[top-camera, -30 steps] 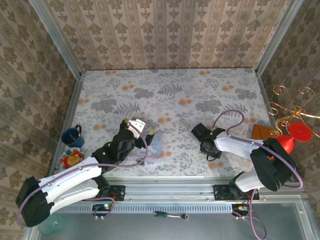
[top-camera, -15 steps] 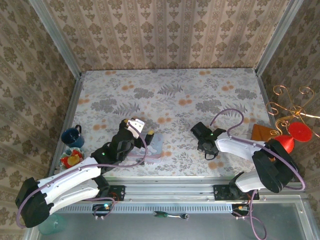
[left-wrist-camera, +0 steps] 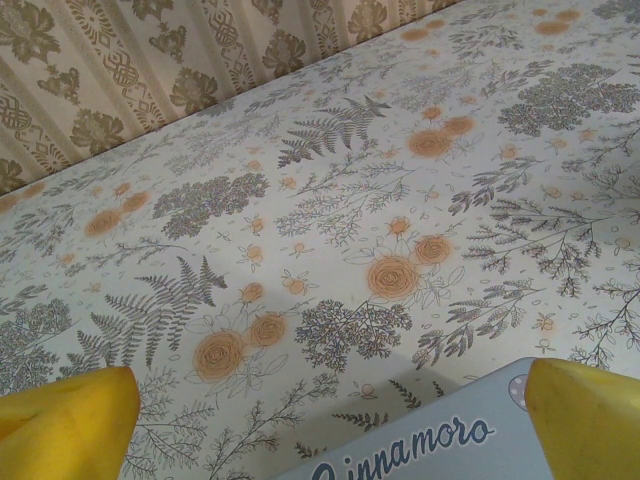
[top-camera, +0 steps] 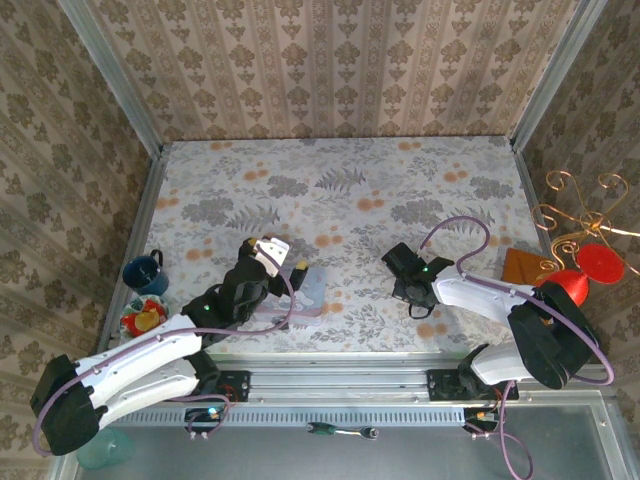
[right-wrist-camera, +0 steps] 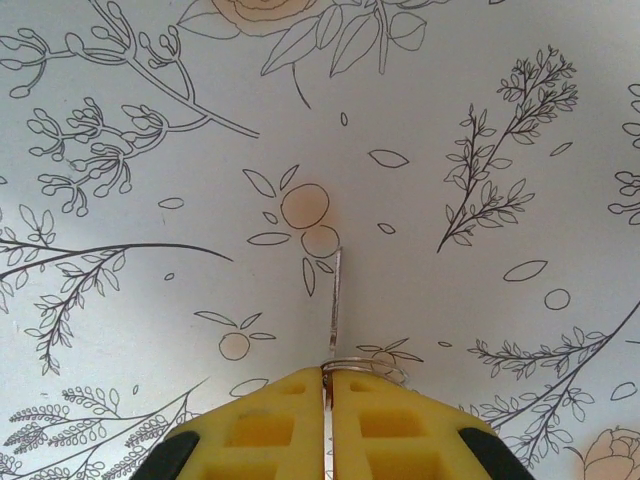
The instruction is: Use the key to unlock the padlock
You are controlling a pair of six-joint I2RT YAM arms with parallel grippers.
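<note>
My right gripper (top-camera: 401,263) (right-wrist-camera: 323,385) is shut on the key (right-wrist-camera: 335,300). The thin silver blade sticks forward from between the yellow fingers, low over the floral table, and its wire ring (right-wrist-camera: 366,367) lies at the fingertips. My left gripper (top-camera: 278,258) (left-wrist-camera: 330,420) is wide open, its yellow fingertips (left-wrist-camera: 585,415) at the bottom corners of the left wrist view. It hovers over the far edge of a pastel blue cartoon tin (top-camera: 303,296) (left-wrist-camera: 430,440). The padlock is out of view.
A blue mug (top-camera: 143,272) and a red-and-yellow toy (top-camera: 141,320) sit by the left wall. At the right edge stand a gold wire stand (top-camera: 575,205), red discs (top-camera: 598,263) and a brown block (top-camera: 525,264). A screwdriver (top-camera: 340,430) lies on the front rail.
The right gripper has crept slightly left and away with the key. The left arm has hardly moved.
</note>
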